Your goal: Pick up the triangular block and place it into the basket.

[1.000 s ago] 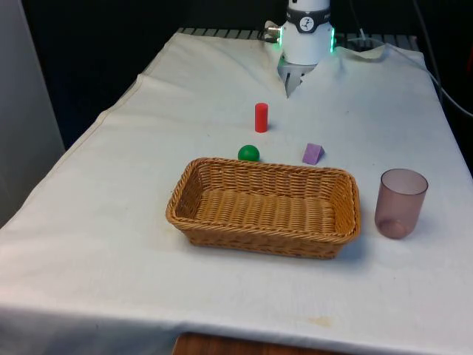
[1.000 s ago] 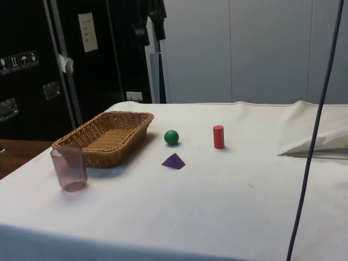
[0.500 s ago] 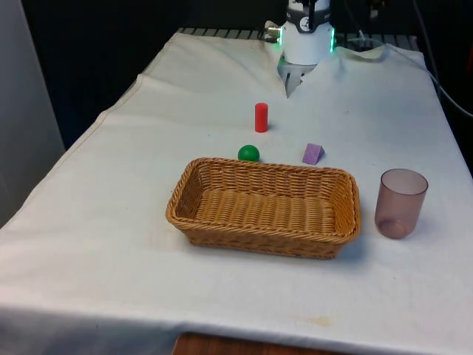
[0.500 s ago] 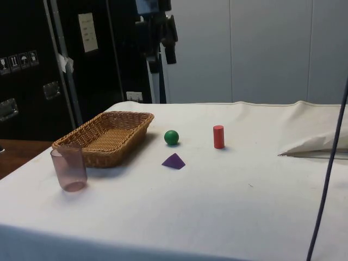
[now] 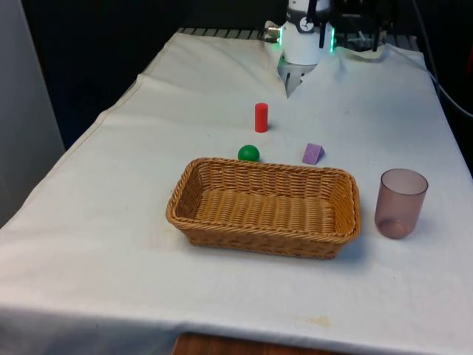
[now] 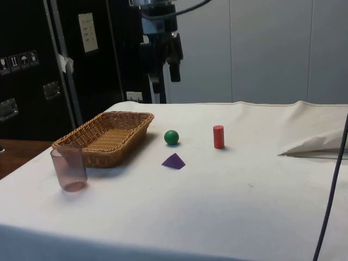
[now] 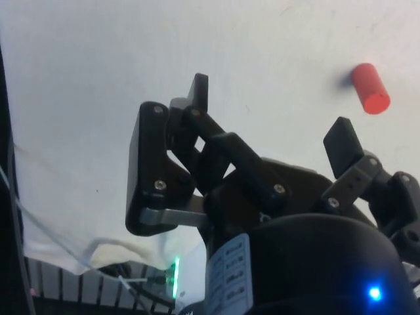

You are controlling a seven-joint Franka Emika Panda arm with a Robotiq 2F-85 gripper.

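fingers spread wide and empty, high at the top of the side view, above the worktop. purple triangular block lies mid-frame, just below the green ball, apart from the basket at left. red cylinder stands right of the ball.

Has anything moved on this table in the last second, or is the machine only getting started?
Only the black two-finger gripper moved: in the side view it has come down into sight above the table's far side, holding nothing. The purple triangular block, woven wicker basket, green ball, red cylinder and translucent purple cup stayed put.
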